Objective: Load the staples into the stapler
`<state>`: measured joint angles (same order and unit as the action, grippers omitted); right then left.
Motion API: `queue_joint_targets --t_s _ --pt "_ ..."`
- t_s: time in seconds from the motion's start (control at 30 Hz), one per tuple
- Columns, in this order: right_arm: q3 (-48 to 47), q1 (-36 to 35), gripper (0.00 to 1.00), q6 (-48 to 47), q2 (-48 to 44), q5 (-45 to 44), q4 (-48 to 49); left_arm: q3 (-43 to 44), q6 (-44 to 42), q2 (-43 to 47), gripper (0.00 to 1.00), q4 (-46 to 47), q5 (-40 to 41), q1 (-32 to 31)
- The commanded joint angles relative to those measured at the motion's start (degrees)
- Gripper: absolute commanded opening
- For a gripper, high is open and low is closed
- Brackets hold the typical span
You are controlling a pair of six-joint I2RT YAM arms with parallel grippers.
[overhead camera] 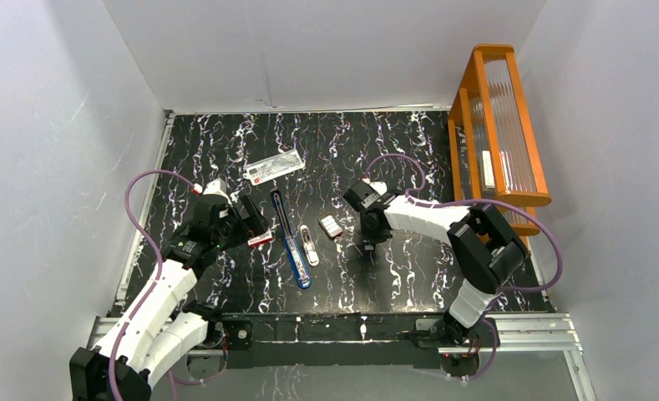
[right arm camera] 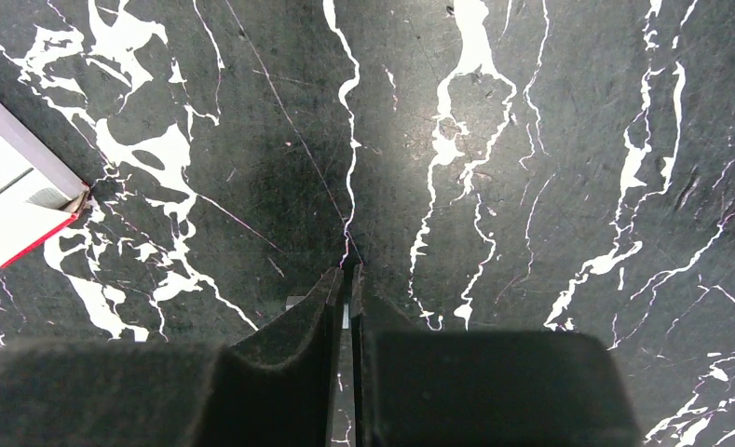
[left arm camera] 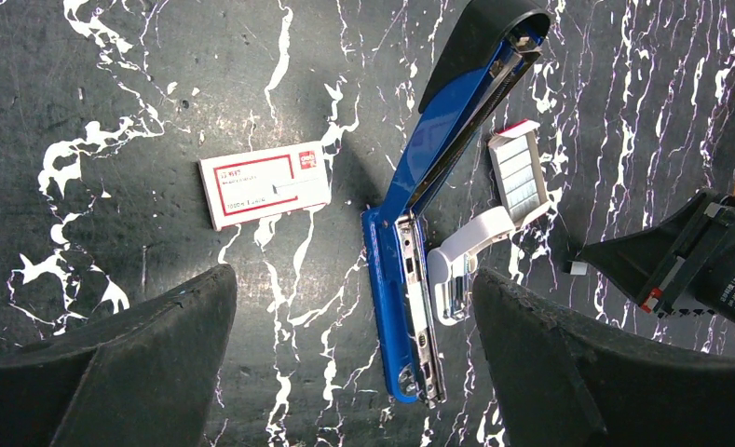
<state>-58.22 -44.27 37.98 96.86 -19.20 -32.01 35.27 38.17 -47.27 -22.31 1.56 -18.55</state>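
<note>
The blue stapler (overhead camera: pixel 295 255) lies swung open mid-table, its black-capped arm (overhead camera: pixel 279 209) pointing away and its silver rail (left arm camera: pixel 417 307) facing up. The red-and-white sleeve (left arm camera: pixel 265 183) lies left of it. The tray (left arm camera: pixel 520 175), with staples in it, lies to its right and also shows in the top view (overhead camera: pixel 332 226). My left gripper (left arm camera: pixel 354 372) is open and empty, hovering left of the stapler. My right gripper (overhead camera: pixel 367 247) is shut on a thin silvery strip of staples (right arm camera: pixel 347 315), low over the table right of the tray.
A small white stapler lies against the blue stapler's right side. A flat clear packet (overhead camera: pixel 276 165) lies further back. An orange rack (overhead camera: pixel 497 125) stands at the right edge. White walls close in the table on three sides.
</note>
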Motion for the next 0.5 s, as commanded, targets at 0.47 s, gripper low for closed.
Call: queue_joint_targets --t_s 0.47 --pt "5.1 -1.0 0.18 2.1 -5.2 5.2 -2.6 0.2 -0.1 1.1 0.94 1.5 -0.1 -0.1"
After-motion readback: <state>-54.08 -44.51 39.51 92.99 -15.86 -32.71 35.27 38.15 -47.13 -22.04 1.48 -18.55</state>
